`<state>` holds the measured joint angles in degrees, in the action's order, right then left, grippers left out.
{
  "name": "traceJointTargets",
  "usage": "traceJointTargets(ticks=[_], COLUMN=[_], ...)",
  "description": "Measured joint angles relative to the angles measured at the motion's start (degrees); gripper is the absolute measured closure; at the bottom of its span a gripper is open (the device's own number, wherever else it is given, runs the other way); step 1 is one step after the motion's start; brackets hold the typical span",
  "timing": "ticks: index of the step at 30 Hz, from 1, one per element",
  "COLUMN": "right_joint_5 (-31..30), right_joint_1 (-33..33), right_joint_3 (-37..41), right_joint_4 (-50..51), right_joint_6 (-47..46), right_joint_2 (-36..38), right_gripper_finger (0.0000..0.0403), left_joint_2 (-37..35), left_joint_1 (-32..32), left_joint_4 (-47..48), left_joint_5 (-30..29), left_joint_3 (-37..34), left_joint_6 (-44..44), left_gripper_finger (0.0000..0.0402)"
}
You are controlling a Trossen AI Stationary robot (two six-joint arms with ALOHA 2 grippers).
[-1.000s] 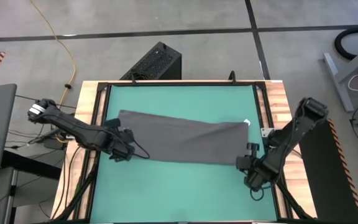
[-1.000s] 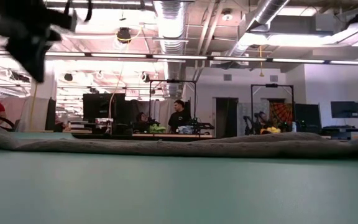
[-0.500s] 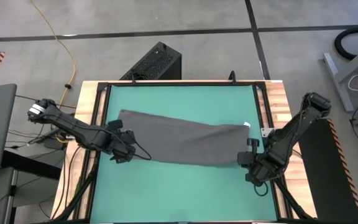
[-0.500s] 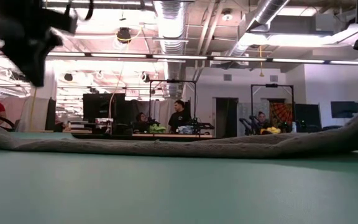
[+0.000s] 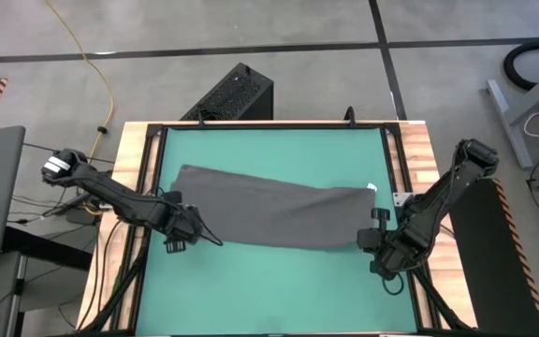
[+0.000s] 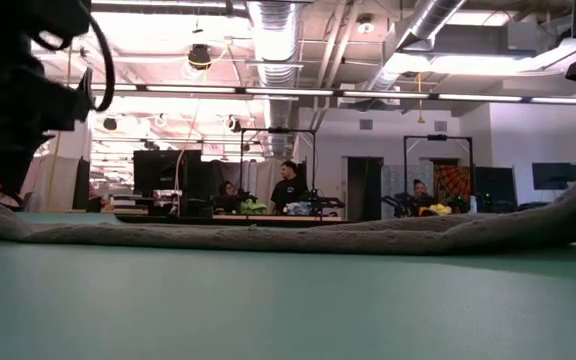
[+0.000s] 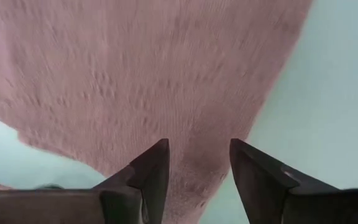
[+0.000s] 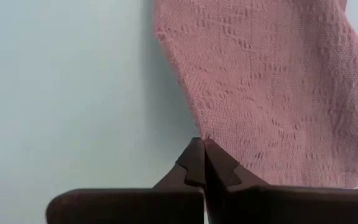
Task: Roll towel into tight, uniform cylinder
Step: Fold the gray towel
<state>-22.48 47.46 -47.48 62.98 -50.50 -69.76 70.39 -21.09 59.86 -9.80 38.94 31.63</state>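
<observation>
The towel (image 5: 274, 215) is lying across the middle of the tabletop (image 5: 269, 290), running from left to right. The left end effector (image 5: 183, 236) is sitting at the towel's near left corner. The right end effector (image 5: 371, 241) is sitting at its near right corner.

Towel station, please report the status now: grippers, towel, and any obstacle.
Left gripper open over towel corner. Right gripper shut on towel edge, lifted. Towel unrolled. Nothing in the way.
</observation>
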Motion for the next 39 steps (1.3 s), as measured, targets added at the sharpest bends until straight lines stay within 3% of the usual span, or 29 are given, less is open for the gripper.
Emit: traceJointTargets(ticks=[11,15,19,24,31,39], right_joint_5=[0.00,-0.01,-0.02,-0.38,-4.52,-14.33], right_joint_1=[0.00,0.00,0.00,0.00,-0.11,-3.02], right_joint_3=[0.00,0.00,0.00,0.00,-4.89,-9.79], right_joint_4=[-0.08,-0.20,-0.20,0.93,12.56,16.93], right_joint_6=[-0.42,-0.44,-0.44,1.05,1.11,9.44], right_joint_2=[0.02,0.02,0.02,0.27,6.13,15.24], right_gripper_finger=[0.0392,0.0392,0.0391,0.0391,0.0392,0.0392], left_joint_2=[0.02,0.02,0.02,0.02,0.00,-0.32], left_joint_1=[3.64,4.94,6.20,7.16,9.03,18.15], left_joint_4=[-1.06,-1.04,-0.94,0.01,12.16,27.88], left_joint_5=[1.68,3.50,5.82,4.56,-5.28,-27.54], left_joint_3=[-2.85,-2.85,-2.85,-2.32,8.83,26.72], left_joint_6=[-2.35,-3.92,-4.41,-3.71,-8.26,-16.12], left_gripper_finger=[0.0254,0.0298,0.0379,0.0400,0.0401,0.0401])
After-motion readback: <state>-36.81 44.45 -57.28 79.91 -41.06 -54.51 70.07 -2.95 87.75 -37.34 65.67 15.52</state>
